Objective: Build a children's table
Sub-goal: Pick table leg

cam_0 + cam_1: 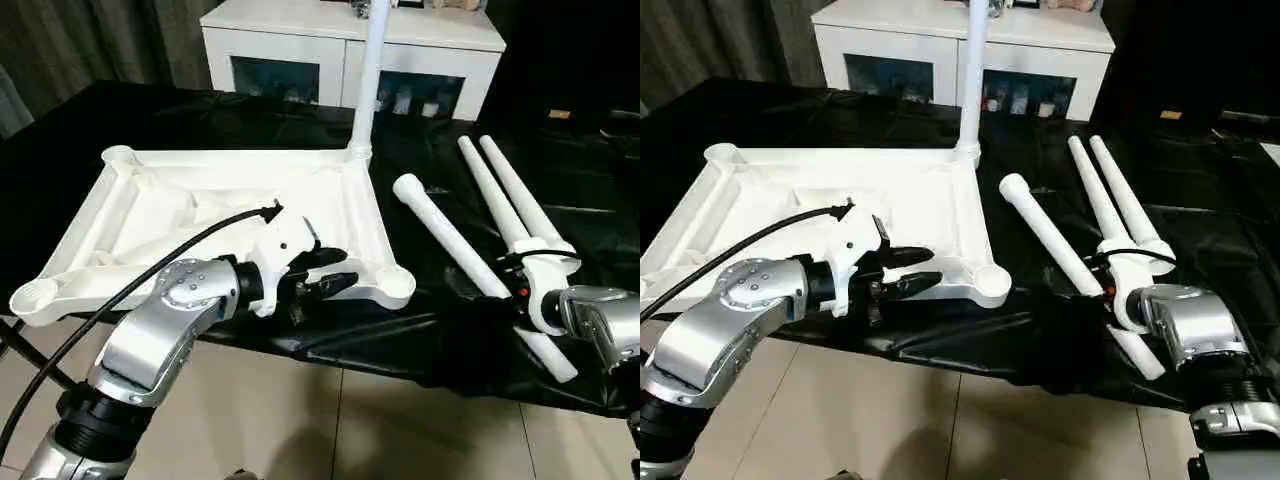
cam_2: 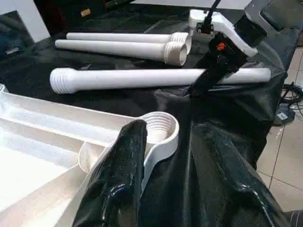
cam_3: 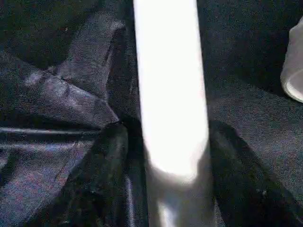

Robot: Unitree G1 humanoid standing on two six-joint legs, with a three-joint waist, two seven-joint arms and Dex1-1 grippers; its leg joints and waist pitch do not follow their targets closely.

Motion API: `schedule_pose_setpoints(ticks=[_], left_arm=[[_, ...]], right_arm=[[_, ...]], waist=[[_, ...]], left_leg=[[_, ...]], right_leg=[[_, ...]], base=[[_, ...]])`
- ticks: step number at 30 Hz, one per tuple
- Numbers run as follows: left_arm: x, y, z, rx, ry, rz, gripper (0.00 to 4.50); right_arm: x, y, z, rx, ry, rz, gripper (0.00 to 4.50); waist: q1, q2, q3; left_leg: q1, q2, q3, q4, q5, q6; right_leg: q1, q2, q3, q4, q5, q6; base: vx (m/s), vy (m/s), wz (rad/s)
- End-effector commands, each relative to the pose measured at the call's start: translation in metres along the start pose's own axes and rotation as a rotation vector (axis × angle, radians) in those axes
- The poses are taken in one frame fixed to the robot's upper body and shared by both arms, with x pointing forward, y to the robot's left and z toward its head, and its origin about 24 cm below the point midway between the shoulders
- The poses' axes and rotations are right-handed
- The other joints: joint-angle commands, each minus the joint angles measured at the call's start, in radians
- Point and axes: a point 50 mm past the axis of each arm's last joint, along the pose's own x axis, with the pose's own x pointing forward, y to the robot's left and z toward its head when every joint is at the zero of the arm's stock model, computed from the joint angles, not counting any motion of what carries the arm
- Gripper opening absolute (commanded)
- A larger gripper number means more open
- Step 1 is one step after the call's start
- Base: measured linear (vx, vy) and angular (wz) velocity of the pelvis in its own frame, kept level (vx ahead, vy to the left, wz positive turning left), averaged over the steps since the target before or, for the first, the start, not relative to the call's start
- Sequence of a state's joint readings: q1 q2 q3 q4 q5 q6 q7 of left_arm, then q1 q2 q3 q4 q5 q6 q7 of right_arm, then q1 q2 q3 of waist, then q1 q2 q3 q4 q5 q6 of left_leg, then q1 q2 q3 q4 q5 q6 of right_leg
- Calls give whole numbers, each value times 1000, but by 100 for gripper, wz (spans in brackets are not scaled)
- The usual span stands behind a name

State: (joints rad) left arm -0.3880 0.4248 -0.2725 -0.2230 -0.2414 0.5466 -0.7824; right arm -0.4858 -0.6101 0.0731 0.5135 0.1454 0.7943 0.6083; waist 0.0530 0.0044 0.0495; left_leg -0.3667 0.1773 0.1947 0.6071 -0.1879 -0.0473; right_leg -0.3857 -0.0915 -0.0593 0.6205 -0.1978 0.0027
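The white table top (image 1: pixel 150 210) lies ribbed side up on a black cloth. One white leg (image 1: pixel 368 80) stands upright in its far right corner socket. Three more legs lie to the right: the nearest leg (image 1: pixel 450 235) and two others (image 1: pixel 490 190) side by side behind it. My left gripper (image 1: pixel 340 270) is open at the near right corner socket (image 2: pixel 158 130), its fingers above and short of it. My right gripper (image 3: pixel 165 130) is open, its fingers straddling the nearest leg's thin end with narrow gaps, and that leg rests on the cloth.
A white cabinet (image 1: pixel 350 50) with glass doors stands behind the table. The black cloth (image 1: pixel 420 330) hangs wrinkled over the near edge, with tiled floor (image 1: pixel 300 420) below. A black cable (image 1: pixel 150 270) runs along my left forearm.
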Motion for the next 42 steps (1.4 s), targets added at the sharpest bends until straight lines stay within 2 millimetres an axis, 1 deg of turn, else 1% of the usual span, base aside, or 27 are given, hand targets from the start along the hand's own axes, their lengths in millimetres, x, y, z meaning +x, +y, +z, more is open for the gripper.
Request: schedule_pose_setpoints(ticks=[1,2,4,5,8,12,14,15,17,19,20,21,22,23,24,25,26,27,28,29,30,32,35,38,39,41,42], left_arm=[[0,0,6,32,2,-5,178],[0,0,6,32,2,-5,178],[0,1,6,32,1,-5,178],[0,1,6,32,1,-2,178],[-1,2,6,34,0,1,178],[-1,6,7,14,-12,22,178],[-1,9,9,-16,-21,36,213],[-1,9,10,-26,-29,39,213],[-1,13,15,-78,-62,64,220],[-1,14,17,-86,-72,69,252],[0,15,19,-119,-94,79,259],[3,16,23,-185,-134,89,259],[5,16,26,-233,-161,94,259],[17,14,30,-371,-190,100,268],[17,14,30,-371,-190,100,284],[23,11,32,-405,-198,82,297],[23,11,32,-405,-198,82,302],[31,6,34,-464,-216,53,304],[36,4,36,-501,-238,43,315],[41,4,39,-545,-274,41,315],[41,4,39,-545,-274,41,348],[47,4,41,-622,-315,36,349],[50,3,42,-670,-332,28,385],[50,3,46,-716,-371,27,401],[50,4,47,-723,-378,29,414],[51,4,48,-738,-389,35,431],[52,5,48,-738,-386,41,432]], right_arm=[[3,-6,-20,35,88,-30,216],[4,-7,-19,44,83,-30,216],[4,-7,-19,57,74,-32,188],[3,-8,-16,101,38,-23,179],[2,-8,-11,142,-1,-4,164],[-1,-6,3,219,-93,38,144],[-3,-6,8,242,-126,50,141],[-4,-5,12,245,-148,58,141],[-12,-1,32,284,-258,105,141],[-15,1,37,291,-288,117,139],[-20,5,50,316,-364,156,139],[-29,13,71,341,-505,225,139],[-37,18,85,358,-602,272,139],[-55,35,114,431,-826,431,139],[-55,35,114,431,-826,431,139],[-59,42,122,470,-876,486,139],[-59,42,122,470,-876,486,139],[-63,54,132,519,-944,551,139],[-64,60,136,549,-973,574,139],[-65,68,142,587,-1011,595,139],[-65,68,142,587,-1011,595,139],[-62,82,151,653,-1059,612,139],[-61,91,157,728,-1087,630,139],[-61,101,160,775,-1092,654,139],[-60,103,161,782,-1090,657,139],[-59,108,162,799,-1088,660,139],[-58,111,163,814,-1086,662,139]], waist=[[-5,-5,-52],[-5,-5,-52],[-6,-4,-52],[-6,-4,-53],[-6,-4,-54],[-8,-4,-57],[-11,-5,-59],[-12,-5,-59],[-16,-7,-61],[-16,-8,-64],[-15,-7,-64],[-16,-7,-66],[-14,-7,-69],[-16,-14,-76],[-11,-13,-77],[-7,-11,-78],[-2,-10,-75],[2,-12,-70],[4,-8,-68],[11,-4,-68],[11,-4,-68],[11,-6,-68],[10,-9,-68],[7,-9,-67],[7,-12,-66],[6,-11,-67],[6,-13,-67]], left_leg=[[16,45,-25,-78,-319,-26],[17,46,-25,-78,-316,-26],[17,46,-25,-79,-318,-27],[16,46,-25,-79,-314,-26],[15,46,-25,-80,-304,-24],[11,45,-24,-78,-270,-15],[9,45,-23,-77,-240,-7],[9,44,-22,-76,-233,-5],[4,43,-20,-74,-196,5],[2,42,-21,-70,-165,21],[1,42,-20,-69,-146,31],[2,42,-19,-67,-136,36],[0,42,-17,-65,-106,44],[-6,42,-17,-61,-59,67],[-5,42,-15,-58,-41,79],[-5,42,-14,-53,-15,105],[-4,43,-13,-54,-25,122],[-3,42,-9,-56,-42,120],[-2,43,-8,-57,-53,113],[3,45,-8,-58,-76,94],[5,46,-8,-60,-82,83],[4,46,-11,-66,-91,46],[4,45,-12,-70,-111,19],[-1,42,-12,-71,-108,15],[-2,42,-13,-72,-106,15],[-3,41,-13,-71,-94,20],[-3,41,-12,-71,-90,21]], right_leg=[[23,-46,40,-96,-351,-185],[23,-46,40,-94,-339,-190],[24,-47,40,-95,-334,-194],[25,-47,40,-94,-326,-195],[27,-47,40,-92,-307,-200],[32,-48,40,-88,-264,-209],[35,-47,39,-84,-224,-223],[35,-47,40,-83,-215,-226],[41,-48,39,-78,-180,-241],[43,-47,38,-74,-148,-249],[44,-47,38,-72,-127,-251],[43,-47,39,-71,-112,-256],[48,-50,42,-62,-63,-273],[51,-47,41,-52,-1,-282],[47,-48,43,-51,25,-289],[40,-46,42,-47,62,-304],[35,-44,39,-51,42,-308],[33,-43,40,-56,1,-298],[30,-44,42,-59,-22,-293],[26,-42,39,-66,-69,-276],[25,-41,39,-67,-80,-269],[25,-40,38,-69,-98,-246],[27,-43,38,-72,-125,-217],[28,-43,39,-72,-122,-194],[29,-43,38,-73,-124,-188],[30,-44,39,-72,-109,-177],[30,-43,39,-71,-105,-174]], base=[[0,0,0],[0,0,0],[0,0,0],[0,0,0],[0,0,0],[0,0,0],[0,0,0],[0,0,0],[0,0,0],[0,0,0],[0,0,0],[0,0,0],[0,0,0],[0,0,0],[0,0,0],[0,0,0],[0,0,0],[0,0,0],[0,0,0],[0,0,0],[0,0,0],[0,0,0],[0,0,0],[0,0,0],[0,0,0],[0,0,0],[0,0,0]])
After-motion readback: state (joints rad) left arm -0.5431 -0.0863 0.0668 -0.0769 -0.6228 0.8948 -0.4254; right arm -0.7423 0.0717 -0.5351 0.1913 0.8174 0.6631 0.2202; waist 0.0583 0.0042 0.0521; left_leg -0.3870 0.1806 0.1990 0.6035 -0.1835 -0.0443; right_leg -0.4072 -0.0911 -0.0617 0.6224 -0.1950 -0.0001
